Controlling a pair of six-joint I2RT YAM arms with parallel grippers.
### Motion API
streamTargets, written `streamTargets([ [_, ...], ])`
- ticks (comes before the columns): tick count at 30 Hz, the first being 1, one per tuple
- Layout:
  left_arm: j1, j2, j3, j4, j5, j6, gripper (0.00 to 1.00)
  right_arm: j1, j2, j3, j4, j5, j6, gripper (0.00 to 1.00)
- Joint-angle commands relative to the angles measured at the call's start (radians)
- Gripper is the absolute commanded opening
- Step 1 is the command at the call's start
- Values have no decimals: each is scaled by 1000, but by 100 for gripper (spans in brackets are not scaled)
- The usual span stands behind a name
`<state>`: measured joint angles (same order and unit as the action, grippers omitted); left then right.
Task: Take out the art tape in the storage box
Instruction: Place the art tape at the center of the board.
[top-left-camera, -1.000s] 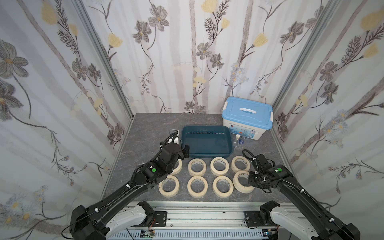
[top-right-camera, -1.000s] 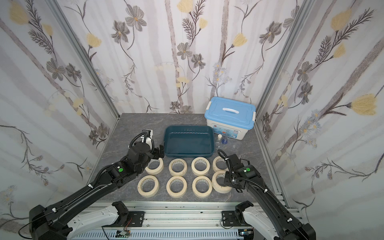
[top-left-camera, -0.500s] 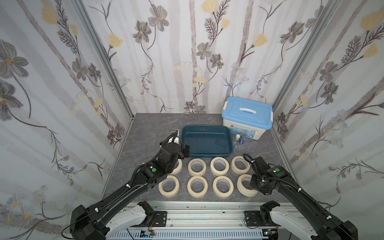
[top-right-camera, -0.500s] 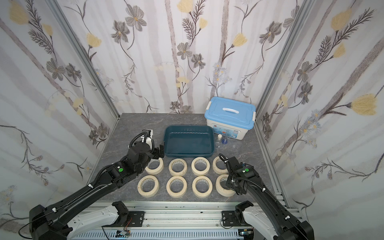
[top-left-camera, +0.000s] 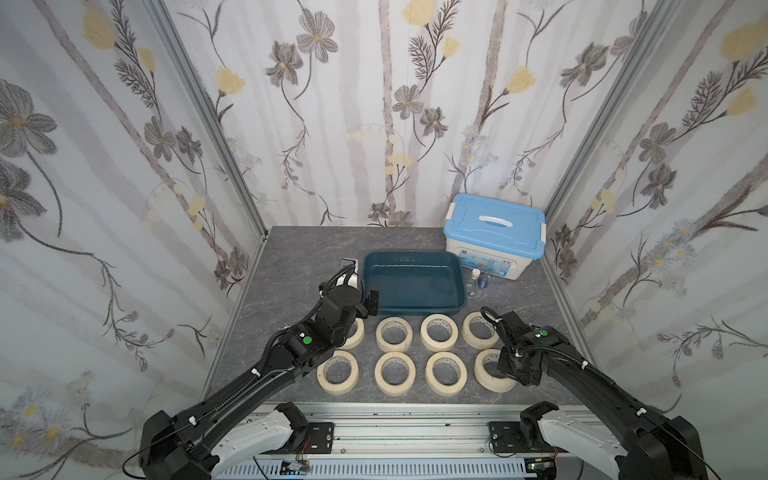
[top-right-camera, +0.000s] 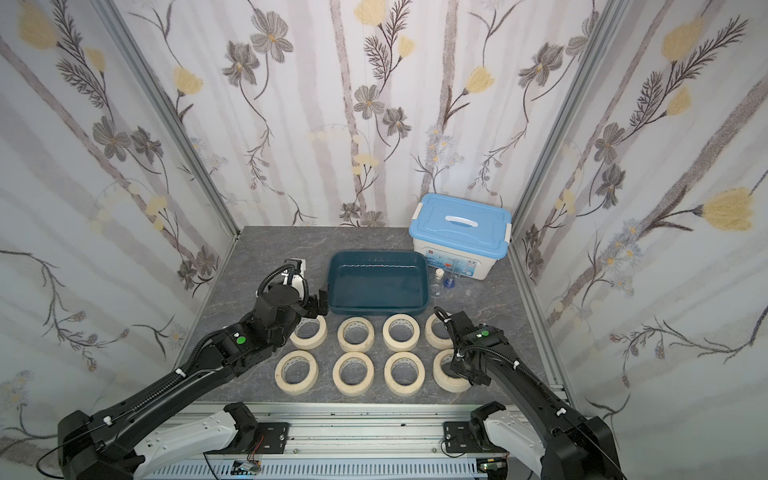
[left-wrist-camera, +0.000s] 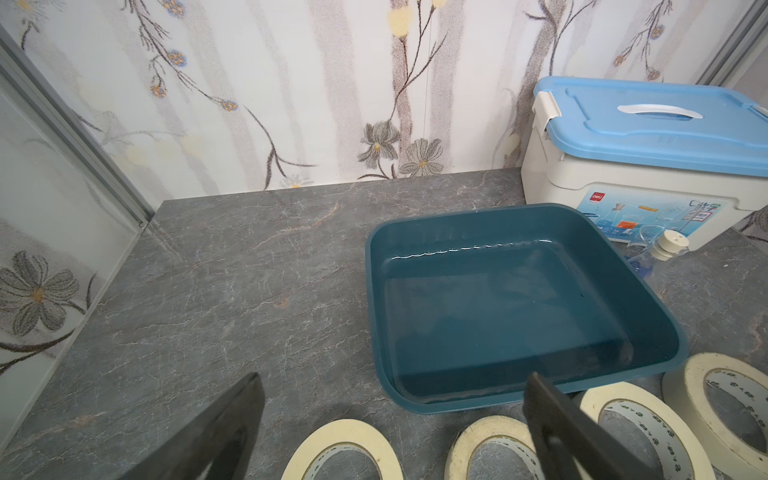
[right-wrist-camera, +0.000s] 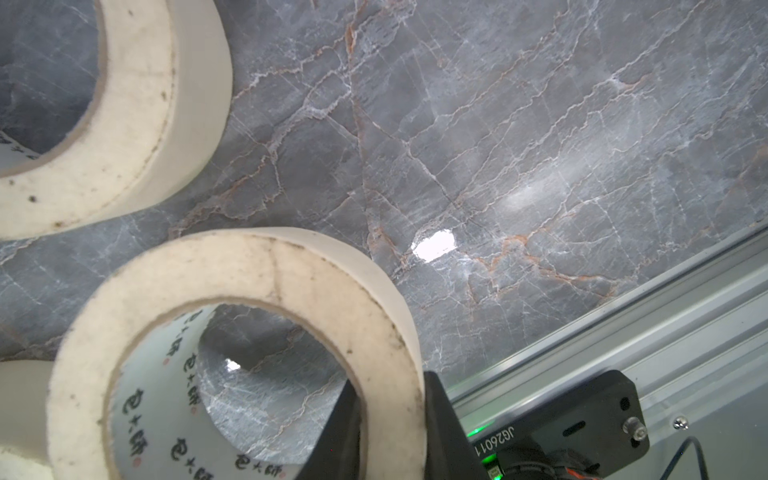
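Observation:
The teal storage box (top-left-camera: 411, 254) (top-right-camera: 376, 254) (left-wrist-camera: 498, 311) stands empty behind two rows of cream art tape rolls lying flat on the table. My right gripper (right-wrist-camera: 390, 386) is shut on the wall of the front right roll (top-left-camera: 490, 386) (top-right-camera: 451, 386) (right-wrist-camera: 249, 270), one finger inside the ring and one outside. That roll rests on the table. My left gripper (left-wrist-camera: 392, 378) (top-left-camera: 357, 305) hangs open above the back left roll (left-wrist-camera: 340, 432), by the box's front left corner, holding nothing.
A white bin with a blue lid (top-left-camera: 494, 232) stands at the back right. A small flask and bottle (top-left-camera: 478, 282) sit between it and the box. An aluminium rail (top-left-camera: 395, 415) (right-wrist-camera: 623, 332) runs along the table's front edge. Patterned walls close three sides.
My right gripper has carried its roll a little toward the front edge, at the right end of the front row. The left arm has not moved.

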<state>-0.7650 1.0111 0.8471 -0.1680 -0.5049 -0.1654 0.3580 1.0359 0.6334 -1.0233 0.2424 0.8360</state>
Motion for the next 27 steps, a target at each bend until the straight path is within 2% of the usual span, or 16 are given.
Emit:
streamTargets([
  [1,1,-3,6,14,-17,1,100,-1,11,-10,15,9,5,16],
  [3,1,-4,6,13,-20,0,100,-1,18,-16,23,3,3,17],
  [8,1,-5,3,12,-27,3,100,-1,32,-27,28,-2,-3,27],
  [27,3,1,7,21,-49,16,100,-1,-10,8,32,-4,-40,35],
])
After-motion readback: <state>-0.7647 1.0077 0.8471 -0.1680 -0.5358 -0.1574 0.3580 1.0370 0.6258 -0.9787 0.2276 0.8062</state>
